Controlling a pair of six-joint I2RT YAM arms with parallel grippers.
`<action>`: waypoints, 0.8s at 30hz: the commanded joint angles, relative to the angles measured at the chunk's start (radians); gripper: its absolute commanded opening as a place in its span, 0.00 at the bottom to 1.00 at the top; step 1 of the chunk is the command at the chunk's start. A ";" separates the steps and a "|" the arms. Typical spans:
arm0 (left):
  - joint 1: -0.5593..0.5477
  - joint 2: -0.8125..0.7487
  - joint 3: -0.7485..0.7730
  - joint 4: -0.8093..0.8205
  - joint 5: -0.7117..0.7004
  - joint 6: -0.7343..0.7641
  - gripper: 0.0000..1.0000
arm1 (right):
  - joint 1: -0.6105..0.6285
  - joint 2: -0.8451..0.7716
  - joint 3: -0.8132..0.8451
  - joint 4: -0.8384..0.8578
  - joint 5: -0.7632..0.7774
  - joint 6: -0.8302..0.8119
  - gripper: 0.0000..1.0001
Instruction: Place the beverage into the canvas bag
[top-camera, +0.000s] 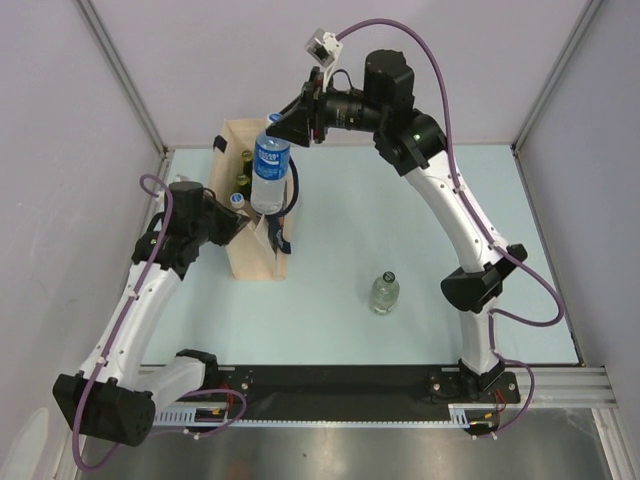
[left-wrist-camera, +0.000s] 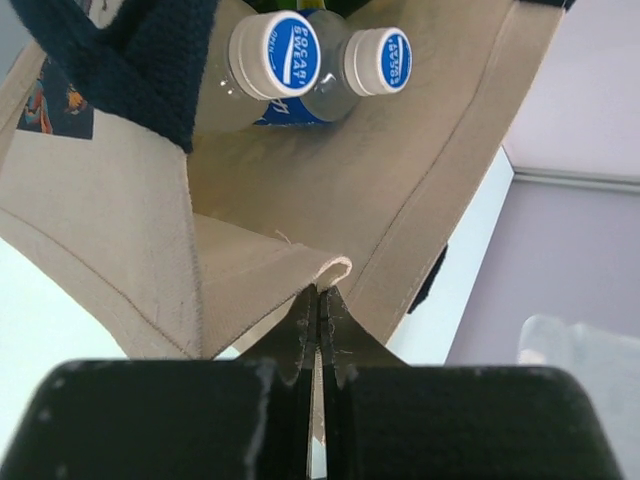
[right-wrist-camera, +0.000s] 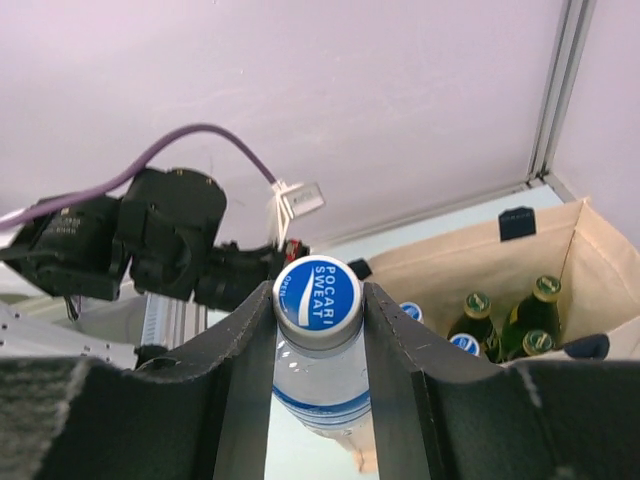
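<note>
White arm links (top-camera: 135, 310), black joints (top-camera: 480, 285), looping purple cables (top-camera: 440, 70), green indicator light (top-camera: 416, 137)

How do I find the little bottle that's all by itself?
Find the beige canvas bag on the left of the pale blue table. Look right of it, toward the arms' bases: a small clear bottle stands alone on the tabletop. Every other bottle is in the bag or gripped above it.

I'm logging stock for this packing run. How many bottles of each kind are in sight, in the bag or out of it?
Blue-capped bottles: 3
Green bottles with gold caps, in the canvas bag: 3
Clear bottle with dark cap, on the table: 1
Total: 7 bottles in sight
</note>
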 joint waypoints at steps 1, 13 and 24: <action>0.004 -0.032 -0.023 -0.030 0.066 0.064 0.00 | 0.022 -0.006 0.096 0.229 0.050 0.082 0.00; 0.004 -0.089 -0.051 -0.028 0.099 0.064 0.00 | 0.082 0.115 0.129 0.268 0.126 0.009 0.00; 0.012 -0.128 -0.036 -0.027 0.107 0.057 0.00 | 0.092 0.112 0.019 0.151 0.061 -0.126 0.00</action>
